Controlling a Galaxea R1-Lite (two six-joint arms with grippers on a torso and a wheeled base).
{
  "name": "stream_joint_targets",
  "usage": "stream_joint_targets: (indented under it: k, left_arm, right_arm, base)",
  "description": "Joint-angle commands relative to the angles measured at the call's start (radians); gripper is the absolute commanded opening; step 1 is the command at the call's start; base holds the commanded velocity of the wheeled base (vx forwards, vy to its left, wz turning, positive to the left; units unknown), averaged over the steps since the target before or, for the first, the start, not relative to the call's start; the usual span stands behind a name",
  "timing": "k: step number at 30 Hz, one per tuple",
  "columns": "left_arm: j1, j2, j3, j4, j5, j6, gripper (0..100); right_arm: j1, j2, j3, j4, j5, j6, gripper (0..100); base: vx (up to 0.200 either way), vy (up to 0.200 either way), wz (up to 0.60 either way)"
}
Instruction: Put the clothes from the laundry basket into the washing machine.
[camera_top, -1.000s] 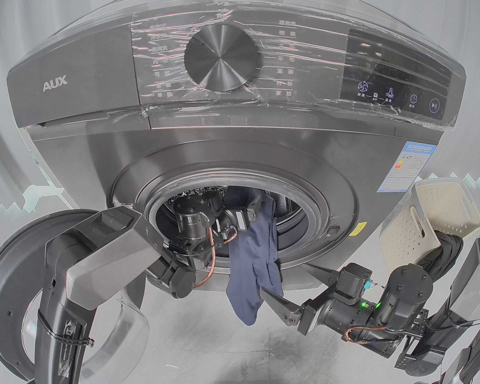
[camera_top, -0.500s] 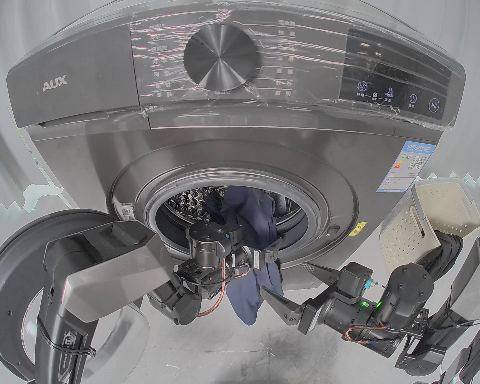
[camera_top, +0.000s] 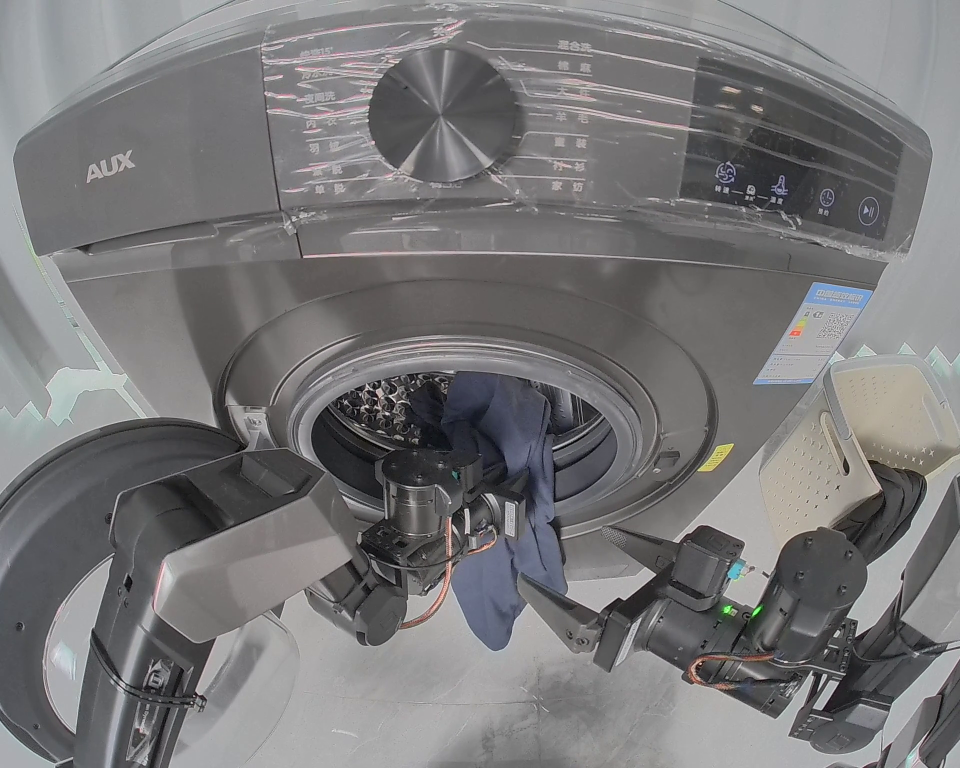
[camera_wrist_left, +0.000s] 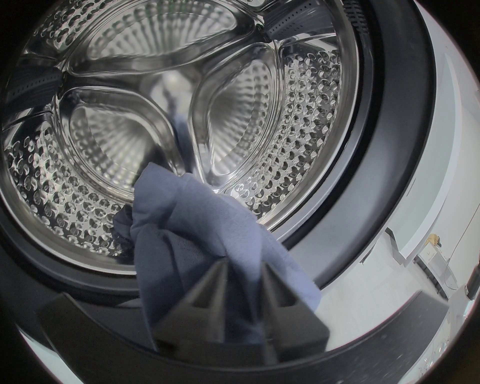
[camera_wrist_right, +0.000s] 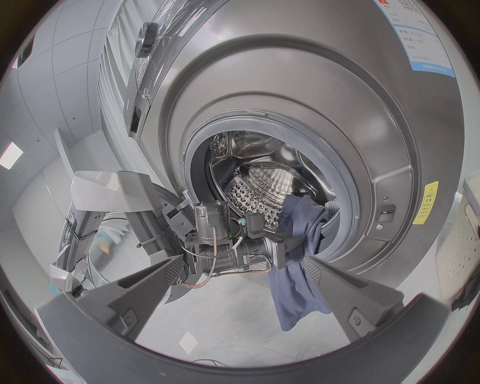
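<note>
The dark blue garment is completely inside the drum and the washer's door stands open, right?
Not completely. The head view shows the dark blue garment draped over the drum opening's rim, its lower end hanging outside. The door does stand open.

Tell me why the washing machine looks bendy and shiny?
Head view: the wide lens bows the washing machine outward; its plastic film catches glare streaks. Left wrist view: the drum mirrors bright light behind the navy garment. Right wrist view: it bulges likewise.

Left gripper (camera_wrist_left: 241, 275) closing on navy cloth (camera_wrist_left: 190, 220), low centre of wrist frame; right gripper (camera_top: 568, 562) spread wide, head view's lower right
</note>
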Motion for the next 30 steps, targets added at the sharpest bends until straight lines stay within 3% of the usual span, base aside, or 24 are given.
stream_joint_targets:
  k: [1,8,12,21,22,30]
  left_arm:
    - [0.008,0.007,-0.037,-0.006,0.000,-0.007,0]
    - [0.060,0.008,-0.181,0.010,0.082,-0.012,0]
    - [0.101,0.013,-0.288,0.017,0.132,-0.036,0]
    - [0.095,0.024,-0.308,0.014,0.144,-0.047,0]
    - [0.094,0.022,-0.305,0.014,0.144,-0.049,100]
    - [0.057,-0.048,-0.143,0.062,0.128,-0.053,100]
  right_arm:
    - [0.000,0.000,0.000,0.000,0.000,0.000,100]
    - [0.000,0.000,0.000,0.000,0.001,0.000,100]
    - [0.000,0.000,0.000,0.000,0.000,0.000,100]
    - [0.000,0.000,0.000,0.000,0.000,0.000,100]
    - [0.000,0.000,0.000,0.000,0.000,0.000,100]
    - [0.000,0.001,0.000,0.000,0.000,0.000,100]
  base:
    - [0.000,0.000,0.00]
    - [0.000,0.000,0.00]
    - [0.000,0.000,0.00]
    - [0.000,0.000,0.00]
    - [0.000,0.000,0.00]
    - [0.000,0.000,0.00]
